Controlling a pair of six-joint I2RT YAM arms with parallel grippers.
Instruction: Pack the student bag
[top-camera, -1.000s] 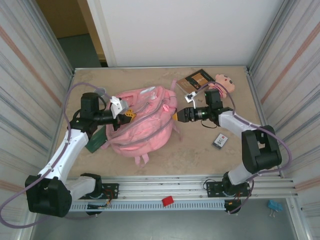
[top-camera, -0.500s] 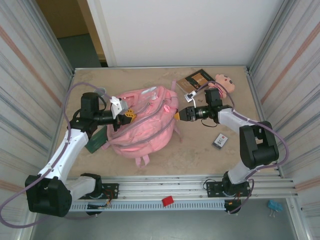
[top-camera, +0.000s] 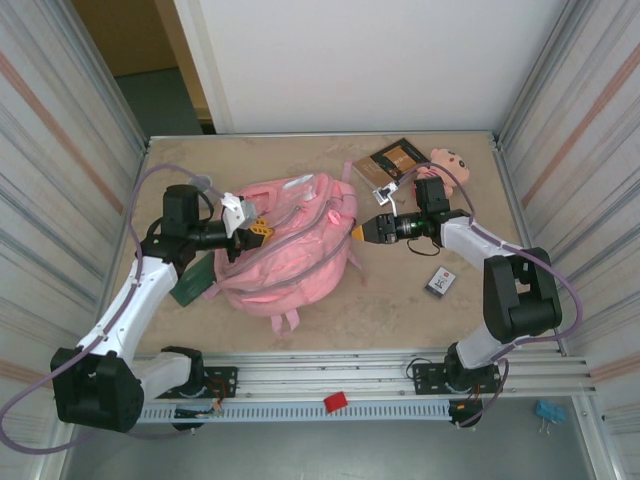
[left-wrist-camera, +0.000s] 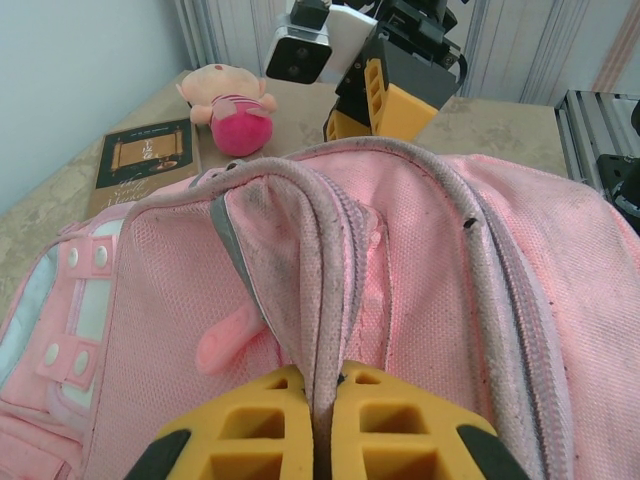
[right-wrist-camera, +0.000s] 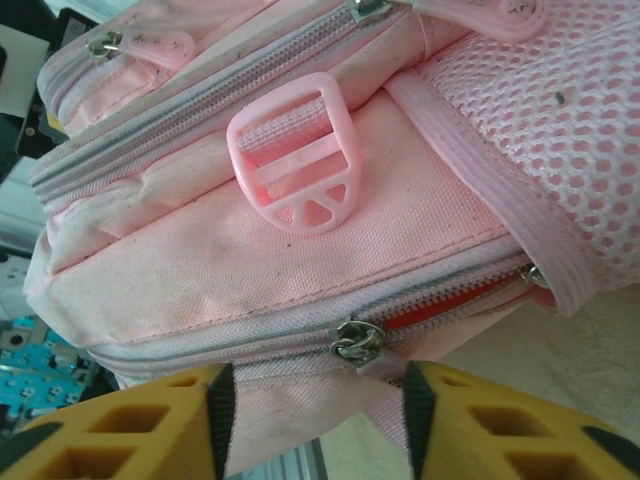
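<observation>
Student bag (top-camera: 290, 245) lies mid-worktop (top-camera: 400, 310), long axis running roughly hand to hand. Left hand (top-camera: 262, 229) is clenched on the bag's zippered edge. Right hand (top-camera: 358, 231), released with its fingers parted, sits just right of the bag, a zipper pull (right-wrist-camera: 355, 340) directly ahead.

The tan table (top-camera: 400, 310) is carrying the student bag (top-camera: 290, 250), which is lying just toward nine o'clock of centre. A brown book (top-camera: 392, 160) is lying at one o'clock, with a plush doll (top-camera: 450, 163) sitting just beside it at two. A small packet (top-camera: 440, 282) is resting at four, and a dark green flat item (top-camera: 192, 283) is lying at eight.
</observation>
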